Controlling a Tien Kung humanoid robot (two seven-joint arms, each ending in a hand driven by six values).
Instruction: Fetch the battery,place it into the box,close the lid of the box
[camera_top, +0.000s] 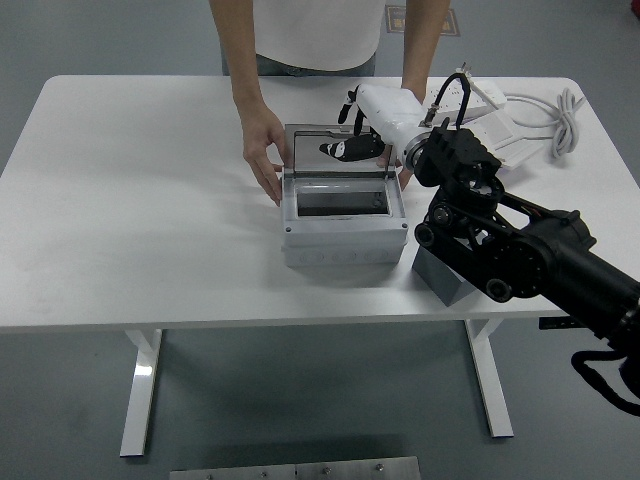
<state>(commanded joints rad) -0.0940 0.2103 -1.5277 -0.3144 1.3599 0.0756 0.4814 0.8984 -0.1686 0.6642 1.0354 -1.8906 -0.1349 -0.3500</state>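
The right robot hand (350, 140), fingers loosely spread and empty, hovers by the raised lid (335, 145). Battery presumably inside the box (342, 240) below. Hook the lid's top edge and swing it down squarely.

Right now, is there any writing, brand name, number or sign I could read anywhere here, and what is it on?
None can be read.
Sign on the floor behind the person: brownish patch, print too blurred.
Power strips at the table's far right: no legible marking.
Grey box: no visible label.
Robot's right hand, white casing: no readable print.
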